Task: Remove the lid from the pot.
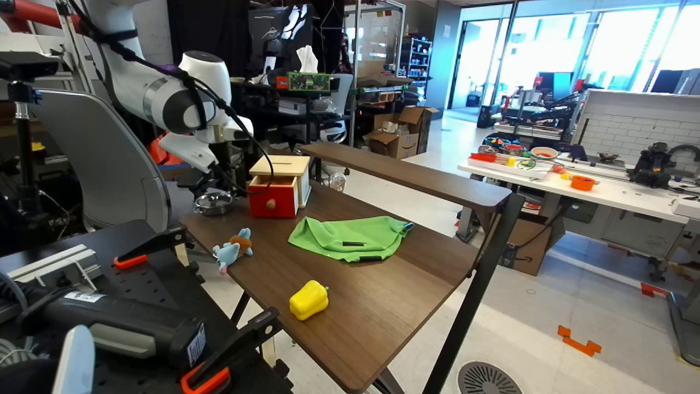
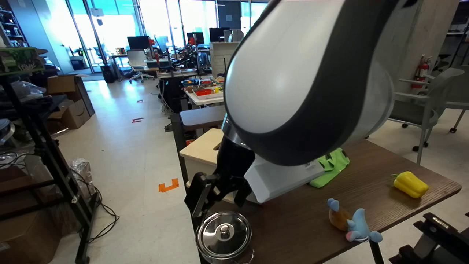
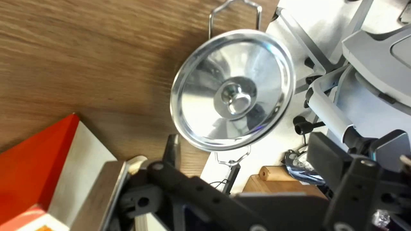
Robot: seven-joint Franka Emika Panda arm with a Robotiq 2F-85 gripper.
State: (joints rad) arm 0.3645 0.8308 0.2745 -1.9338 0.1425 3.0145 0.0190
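The lid (image 2: 231, 244) is round, shiny and silver with a central knob. It sits on the small metal pot (image 1: 212, 210) with wire handles at the table's edge. In the wrist view the lid (image 3: 205, 96) fills the middle, and the pot's wall is mostly hidden under it; its wire handles stick out on two sides. My gripper (image 3: 244, 139) is open and empty, its fingers spread beyond the lid's lower rim in this view. In an exterior view the gripper (image 2: 220, 201) is close above and behind the lid, seemingly apart from it.
A red-and-tan drawer box (image 1: 275, 200) stands beside the pot and near my gripper. A green cloth (image 1: 350, 235), a blue-and-brown plush toy (image 1: 232, 250) and a yellow pepper (image 1: 309, 300) lie on the brown table (image 1: 372, 306). A grey chair (image 1: 109, 158) is by the pot's edge.
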